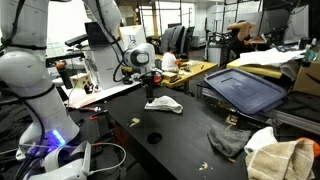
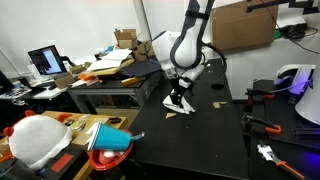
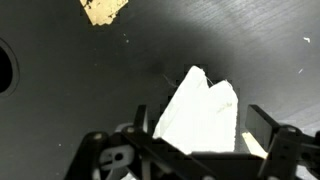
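A crumpled white cloth (image 1: 165, 104) lies on the black table (image 1: 180, 145). In an exterior view the cloth (image 2: 180, 109) lies directly under the arm's tool. My gripper (image 1: 152, 88) points down just above the cloth's near edge; it also shows in an exterior view (image 2: 179, 97). In the wrist view the white cloth (image 3: 200, 110) fills the space between the two dark fingers (image 3: 268, 122). The gripper (image 3: 203, 128) is open and the fingers stand apart on either side of the cloth. Nothing is gripped. I cannot tell whether the fingertips touch the cloth.
A grey rag (image 1: 228, 141) and a beige towel (image 1: 282, 160) lie at the table's near right. A dark blue bin lid (image 1: 245, 88) sits behind. A tan scrap (image 3: 103, 8) and a round hole (image 3: 4, 66) mark the tabletop. A red bowl (image 2: 112, 142) stands on a side bench.
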You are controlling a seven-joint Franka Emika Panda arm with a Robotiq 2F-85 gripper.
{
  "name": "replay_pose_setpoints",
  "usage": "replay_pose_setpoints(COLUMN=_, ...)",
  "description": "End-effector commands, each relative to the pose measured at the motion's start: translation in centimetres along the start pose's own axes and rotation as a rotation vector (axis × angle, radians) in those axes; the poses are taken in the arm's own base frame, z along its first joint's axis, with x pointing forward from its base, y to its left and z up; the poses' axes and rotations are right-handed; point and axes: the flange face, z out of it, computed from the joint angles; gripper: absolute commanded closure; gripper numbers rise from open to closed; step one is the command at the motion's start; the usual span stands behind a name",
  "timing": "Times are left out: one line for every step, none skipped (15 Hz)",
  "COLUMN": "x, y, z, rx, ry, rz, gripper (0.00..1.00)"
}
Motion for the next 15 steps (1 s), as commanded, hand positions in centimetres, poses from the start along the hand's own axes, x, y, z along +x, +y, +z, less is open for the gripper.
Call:
replay_pose_setpoints(x=0.2, y=0.6, z=-0.3, rx=0.009, ry=0.009, rz=0.001, gripper=0.00)
replay_pose_setpoints(x=0.1, y=0.9, z=-0.1, rx=0.008, ry=0.002, rz=0.003, gripper=0.00)
replay_pose_setpoints(x=0.1, y=1.0, z=0.1, rx=0.006, ry=-0.004, rz=0.006, gripper=0.00)
replay_pose_setpoints(x=0.1, y=1.2, z=0.5, rx=0.004, ry=-0.009, rz=0.010, gripper=0.00)
replay_pose_setpoints(x=0.1, y=1.3, z=0.8, rx=0.001, ry=-0.012, rz=0.012, gripper=0.00)
replay_pose_setpoints(x=0.1, y=1.3, z=1.1, rx=-0.001, ry=-0.016, rz=0.013, gripper=0.00)
replay_pose_setpoints(x=0.1, y=1.2, z=1.4, rx=-0.005, ry=-0.019, rz=0.012, gripper=0.00)
replay_pose_setpoints(x=0.0, y=1.2, z=1.6, rx=-0.007, ry=-0.023, rz=0.011, gripper=0.00)
replay_pose_setpoints(x=-0.1, y=1.1, z=1.9, rx=-0.009, ry=-0.026, rz=0.009, gripper=0.00)
replay_pose_setpoints(x=-0.1, y=1.1, z=2.2, rx=-0.014, ry=-0.029, rz=0.007, gripper=0.00)
replay_pose_setpoints(x=-0.2, y=1.1, z=2.6, rx=-0.019, ry=-0.033, rz=0.005, gripper=0.00)
replay_pose_setpoints(x=-0.2, y=1.1, z=2.9, rx=-0.025, ry=-0.036, rz=0.003, gripper=0.00)
replay_pose_setpoints(x=-0.3, y=1.1, z=3.2, rx=-0.028, ry=-0.039, rz=0.002, gripper=0.25)
replay_pose_setpoints(x=-0.3, y=1.1, z=3.4, rx=-0.029, ry=-0.043, rz=0.000, gripper=0.26)
replay_pose_setpoints(x=-0.4, y=1.3, z=3.6, rx=-0.031, ry=-0.046, rz=0.001, gripper=0.35)
